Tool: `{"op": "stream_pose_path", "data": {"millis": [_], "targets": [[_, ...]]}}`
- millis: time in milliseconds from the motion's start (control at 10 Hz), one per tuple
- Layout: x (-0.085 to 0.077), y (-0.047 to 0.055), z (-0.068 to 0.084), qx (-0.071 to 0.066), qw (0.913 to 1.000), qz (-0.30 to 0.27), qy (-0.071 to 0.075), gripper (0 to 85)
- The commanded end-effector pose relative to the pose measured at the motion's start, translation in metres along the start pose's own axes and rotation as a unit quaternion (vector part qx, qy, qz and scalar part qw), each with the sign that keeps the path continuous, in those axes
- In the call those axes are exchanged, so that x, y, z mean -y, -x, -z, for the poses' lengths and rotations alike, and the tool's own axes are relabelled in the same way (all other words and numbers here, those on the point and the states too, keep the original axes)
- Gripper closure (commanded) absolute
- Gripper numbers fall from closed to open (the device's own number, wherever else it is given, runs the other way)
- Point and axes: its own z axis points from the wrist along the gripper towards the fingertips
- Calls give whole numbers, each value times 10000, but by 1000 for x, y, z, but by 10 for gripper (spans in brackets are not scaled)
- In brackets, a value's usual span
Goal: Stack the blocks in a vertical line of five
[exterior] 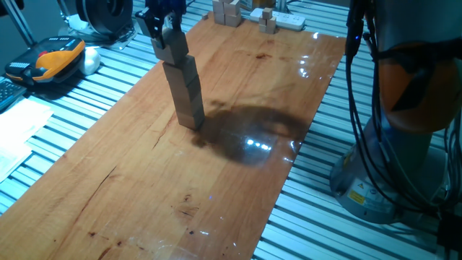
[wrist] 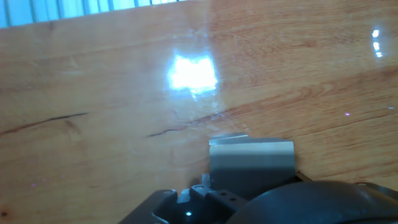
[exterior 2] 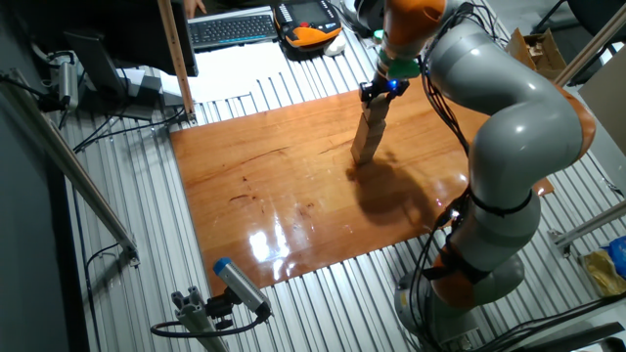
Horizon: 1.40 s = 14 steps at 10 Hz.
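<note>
Hand view hides the blocks [exterior: 185, 85] stack below the gripper [exterior: 164, 32].

Place: a robotics lab or test cell.
Worktop [exterior 2: 117, 264]: a bench of ribbed aluminium slats, with a glossy wooden board [exterior 2: 293, 186] laid on it; ceiling lights glare on the board's varnish.
Arm [exterior 2: 509, 127]: a grey and orange industrial robot arm, its base just beside the board's edge, with black cables [exterior: 357, 87] hanging along it.
Teach pendant [exterior: 50, 59]: an orange and black handheld controller on the slats, beyond the board's far side.
Keyboard [exterior 2: 233, 27]: past the board's far side, with papers [exterior 2: 235, 70] between it and the board.
Camera rig [exterior 2: 220, 298]: a small clamped device on the slats, near the board's near corner.
</note>
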Motion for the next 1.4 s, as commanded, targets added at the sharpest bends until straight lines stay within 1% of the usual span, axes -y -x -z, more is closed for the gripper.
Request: {"op": "stream_pose_path", "data": {"millis": [0, 100, 200, 300, 400, 900, 1000, 1200, 1300], "targets": [[0, 0, 0, 85, 10000, -14, -13, 850], [0, 0, 0, 99, 9999, 24, -65, 850], [0, 0, 0, 72, 10000, 47, -25, 850], [0, 0, 0, 37, 9999, 109, -54, 850], [0, 0, 0, 12, 9999, 117, -39, 850], [2, -1, 0, 6, 9999, 94, -47, 850], [2, -3, 1, 12, 9999, 109, -39, 850], [-2, -9, 2, 38, 9999, 86, -63, 850], [-3, -10, 2, 38, 9999, 78, -63, 850]]}}
